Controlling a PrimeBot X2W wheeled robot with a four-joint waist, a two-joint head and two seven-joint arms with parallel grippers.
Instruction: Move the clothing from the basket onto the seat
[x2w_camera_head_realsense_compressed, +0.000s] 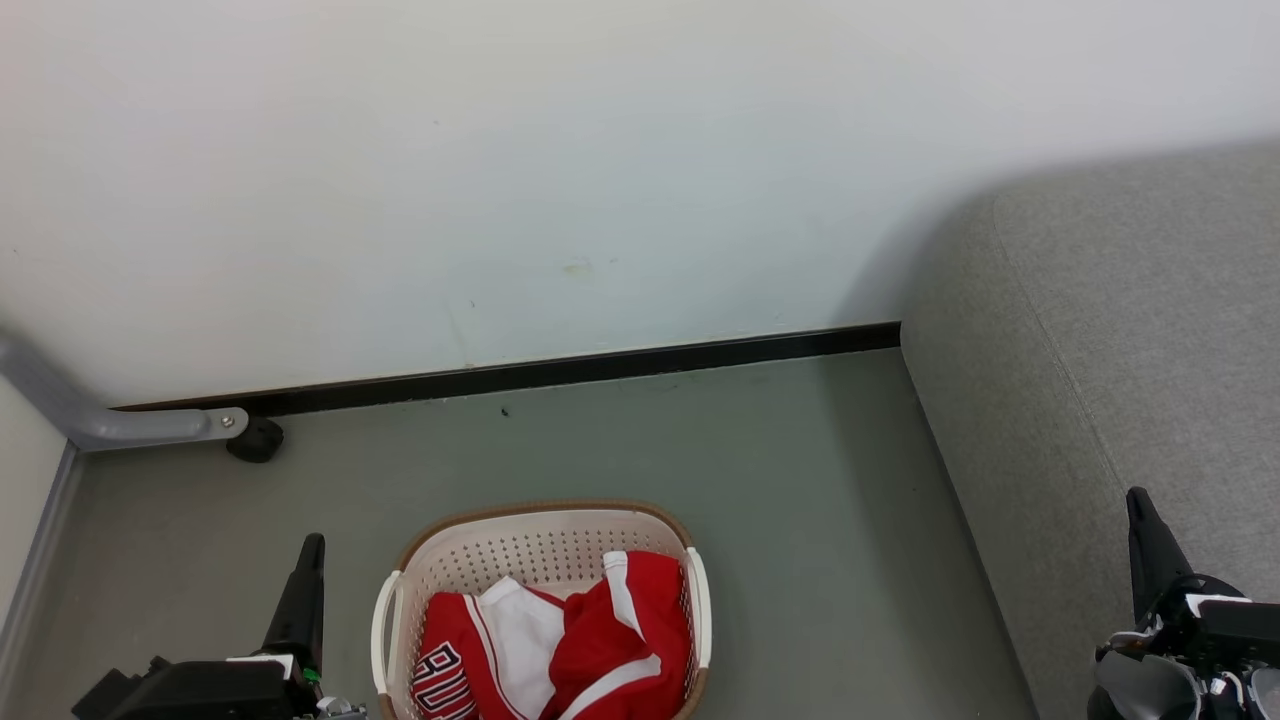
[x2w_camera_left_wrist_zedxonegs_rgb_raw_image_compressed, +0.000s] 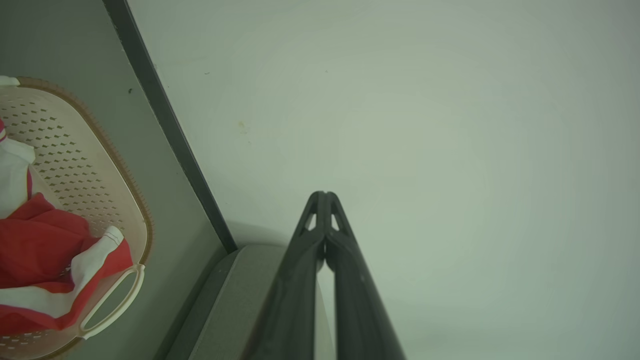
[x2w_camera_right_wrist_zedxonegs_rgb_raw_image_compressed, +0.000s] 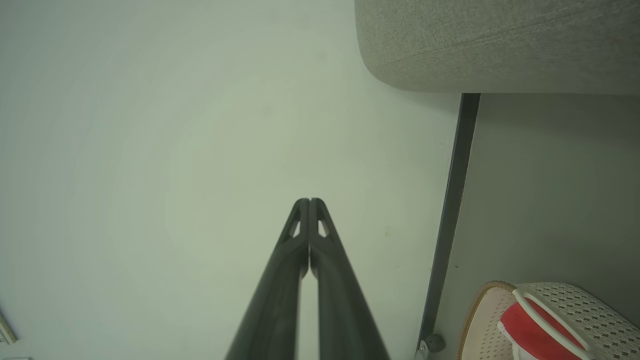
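The cream perforated basket (x2w_camera_head_realsense_compressed: 540, 550) with a brown rim stands on the floor at the bottom centre of the head view. Inside it lies the clothing (x2w_camera_head_realsense_compressed: 590, 640), crumpled red and white fabric with black lettering at its left. The grey seat (x2w_camera_head_realsense_compressed: 1110, 320) runs down the right side. My left gripper (x2w_camera_head_realsense_compressed: 312, 545) is shut and empty, just left of the basket. Over the seat's front part, my right gripper (x2w_camera_head_realsense_compressed: 1135, 497) is shut too. In the left wrist view the left gripper (x2w_camera_left_wrist_zedxonegs_rgb_raw_image_compressed: 324, 194) points at the wall, with the basket (x2w_camera_left_wrist_zedxonegs_rgb_raw_image_compressed: 100, 165) and clothing (x2w_camera_left_wrist_zedxonegs_rgb_raw_image_compressed: 35, 245) at left. The right gripper (x2w_camera_right_wrist_zedxonegs_rgb_raw_image_compressed: 308, 201) shows pressed fingertips, the basket (x2w_camera_right_wrist_zedxonegs_rgb_raw_image_compressed: 575, 300) at lower right.
A white wall (x2w_camera_head_realsense_compressed: 500, 180) with a dark baseboard (x2w_camera_head_realsense_compressed: 600, 365) closes the space behind the basket. A grey metal leg with a black castor (x2w_camera_head_realsense_compressed: 255, 440) stands at the left by the wall. Grey floor (x2w_camera_head_realsense_compressed: 800, 500) lies between basket and seat.
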